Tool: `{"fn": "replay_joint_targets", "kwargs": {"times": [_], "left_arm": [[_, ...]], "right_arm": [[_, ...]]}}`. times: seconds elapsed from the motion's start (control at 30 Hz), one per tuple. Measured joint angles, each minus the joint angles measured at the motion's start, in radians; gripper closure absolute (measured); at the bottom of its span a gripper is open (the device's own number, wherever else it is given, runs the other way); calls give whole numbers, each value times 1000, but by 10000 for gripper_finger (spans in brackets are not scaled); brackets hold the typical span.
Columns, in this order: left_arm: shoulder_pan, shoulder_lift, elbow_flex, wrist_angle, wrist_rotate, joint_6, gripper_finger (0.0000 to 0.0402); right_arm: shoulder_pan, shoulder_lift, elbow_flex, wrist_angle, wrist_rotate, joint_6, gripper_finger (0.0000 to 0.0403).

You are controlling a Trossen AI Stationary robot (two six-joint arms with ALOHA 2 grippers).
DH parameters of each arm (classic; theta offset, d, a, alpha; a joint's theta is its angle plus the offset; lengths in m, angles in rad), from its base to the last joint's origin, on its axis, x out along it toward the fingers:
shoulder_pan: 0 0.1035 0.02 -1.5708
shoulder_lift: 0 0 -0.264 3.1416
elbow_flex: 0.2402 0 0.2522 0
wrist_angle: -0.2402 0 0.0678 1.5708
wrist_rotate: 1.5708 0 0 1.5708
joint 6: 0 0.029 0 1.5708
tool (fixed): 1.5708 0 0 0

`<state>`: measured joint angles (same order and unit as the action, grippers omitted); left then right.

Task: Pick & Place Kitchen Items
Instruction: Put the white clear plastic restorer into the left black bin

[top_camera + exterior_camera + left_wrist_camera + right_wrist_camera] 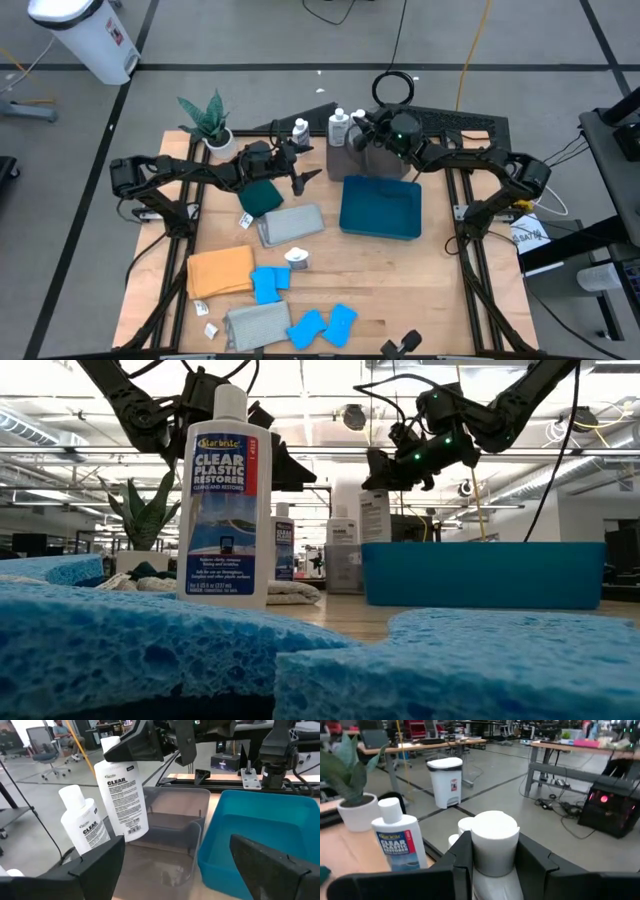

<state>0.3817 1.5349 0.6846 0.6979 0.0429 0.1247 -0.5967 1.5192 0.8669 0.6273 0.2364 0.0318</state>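
My right gripper (360,135) is shut on a white bottle (122,795), which hangs over the dark grey tray (170,845) at the table's far side. A second bottle (82,822) stands in the tray and a third (395,840) nearer the plant. Another bottle (297,258) stands mid-table. My left gripper (303,180) hovers open, left of the tray, with nothing between its fingers. Blue sponges (268,283) and folded cloths lie flat on the table: dark green (262,197), grey (291,225) and orange (220,270). My right gripper pinches the bottle's white cap (492,842) between its two fingers, one on each side. The fingers come in about level from the table's right. The bottle hangs below them, slightly tilted and clear above the grey tray.
A blue bin (380,208) stands right of centre, next to the tray. A potted plant (210,125) is at the far left corner. A second grey cloth (258,325) and more sponges (325,325) lie by the near edge.
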Motion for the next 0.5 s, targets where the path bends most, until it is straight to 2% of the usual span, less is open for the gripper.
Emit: {"fn": "replay_joint_targets", "kwargs": {"times": [0.23,0.5], "left_arm": [[0,0,0,0,0,-30,39],[-1,0,0,-34,0,-31,39]], "right_arm": [[29,3,0,-2,123,34,322],[58,56,3,44,214,76,322]]}}
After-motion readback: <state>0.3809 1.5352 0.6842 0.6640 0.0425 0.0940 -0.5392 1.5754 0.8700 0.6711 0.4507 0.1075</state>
